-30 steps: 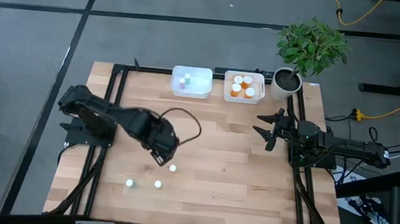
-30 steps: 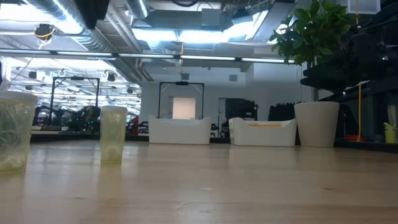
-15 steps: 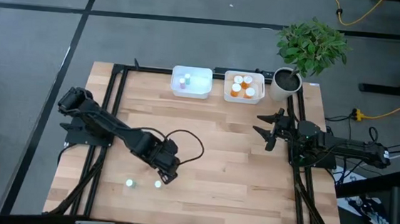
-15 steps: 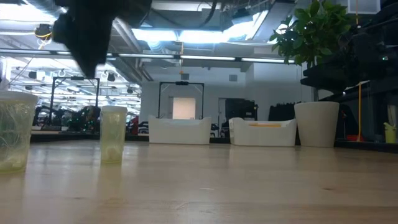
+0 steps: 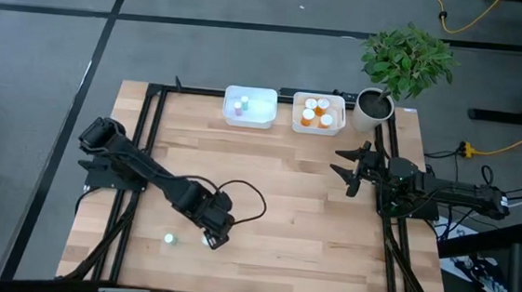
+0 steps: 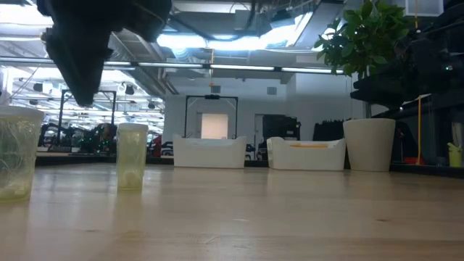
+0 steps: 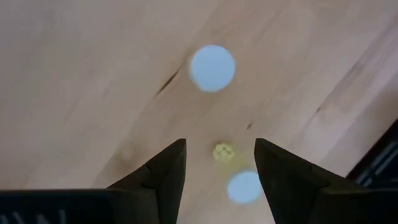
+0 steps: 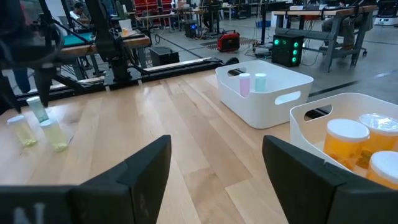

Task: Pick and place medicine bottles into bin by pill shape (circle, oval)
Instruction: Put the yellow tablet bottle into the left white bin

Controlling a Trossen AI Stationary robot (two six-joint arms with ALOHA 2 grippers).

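We note a light wooden bench on a black frame. At its far right corner stands a leafy plant in a white pot; the low view shows the same pot. A yellow cable crosses the grey floor beyond the bench.

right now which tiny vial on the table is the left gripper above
The right-hand tiny pale green vial, partly hidden beneath the left gripper; the other pale green vial stands clear, farther left.
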